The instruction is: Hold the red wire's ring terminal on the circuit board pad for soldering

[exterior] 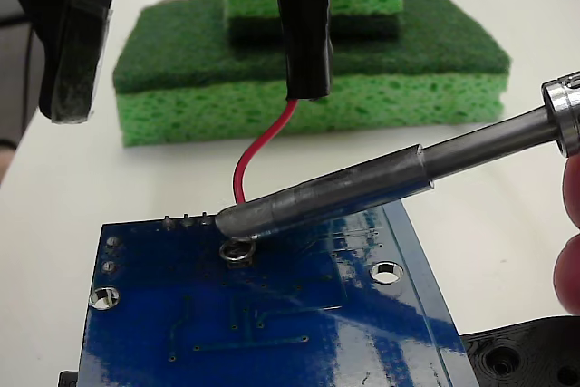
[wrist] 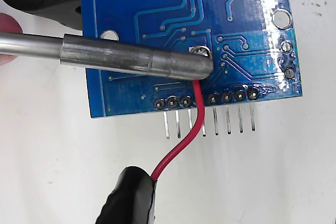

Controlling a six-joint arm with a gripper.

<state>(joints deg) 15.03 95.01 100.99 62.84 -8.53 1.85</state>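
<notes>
The white surface [exterior: 63, 188] carries everything, and I take the flat glossy blue circuit board [exterior: 272, 314] as my landmark. Behind the board in the fixed view sit stacked green sponges with dark scouring tops [exterior: 308, 70], well apart from it. At the board's lower right corner lies a black plastic part with holes [exterior: 526, 351]. A grey metal soldering iron barrel [exterior: 362, 192] slants in from the right, its blunt tip resting over the board's back edge, held by pink fingers [exterior: 571, 251] at the frame's border.

My hand [exterior: 306, 88], wrapped in black tape, hangs above the board's back edge, closed on the thin red wire [exterior: 263, 147]. The wire curves down from my hand to the board, passing beside the row of grey solder bumps [wrist: 210, 98] in the wrist view.

The tiny silver ring terminal [exterior: 238, 250] lies on the board just under the iron's tip. I think the pad sits beneath it, but ring and iron hide it.
</notes>
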